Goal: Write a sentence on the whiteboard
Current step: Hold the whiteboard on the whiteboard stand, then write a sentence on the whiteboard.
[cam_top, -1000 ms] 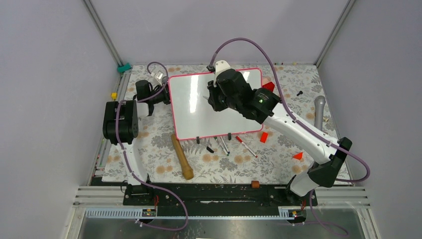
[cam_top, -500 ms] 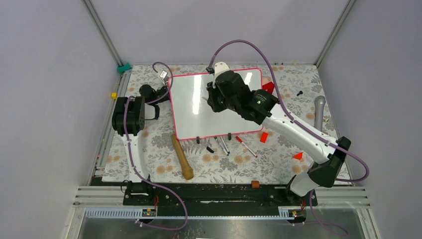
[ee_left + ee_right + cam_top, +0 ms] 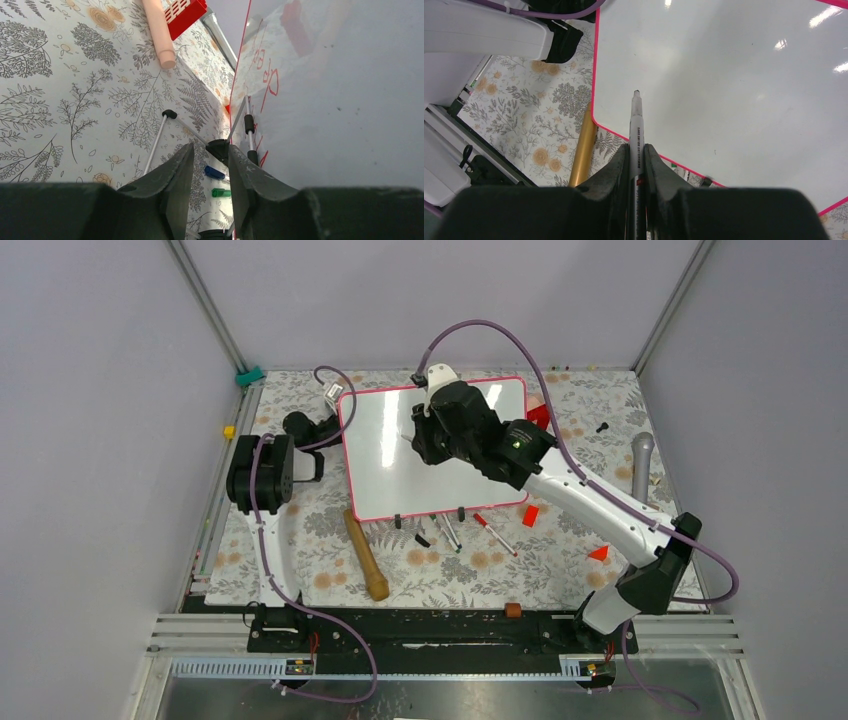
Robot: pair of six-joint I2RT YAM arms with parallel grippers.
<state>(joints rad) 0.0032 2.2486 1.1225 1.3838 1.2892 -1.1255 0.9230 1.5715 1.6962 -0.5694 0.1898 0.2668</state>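
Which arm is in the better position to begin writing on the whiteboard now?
Right. The right gripper is shut on a marker, its tip over the whiteboard. The left gripper is beside the board's edge with no pen.

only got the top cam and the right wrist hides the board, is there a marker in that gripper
Observer: Yes. The right wrist view shows a marker clamped in the right gripper, its uncapped tip pointing at the whiteboard.
Operator: any writing by the tip
Observer: None. The board around the tip is blank there.
Operator: left gripper clamped on the board or not
Observer: The left wrist view shows the left gripper beside the board's edge, fingers slightly apart with nothing between them.
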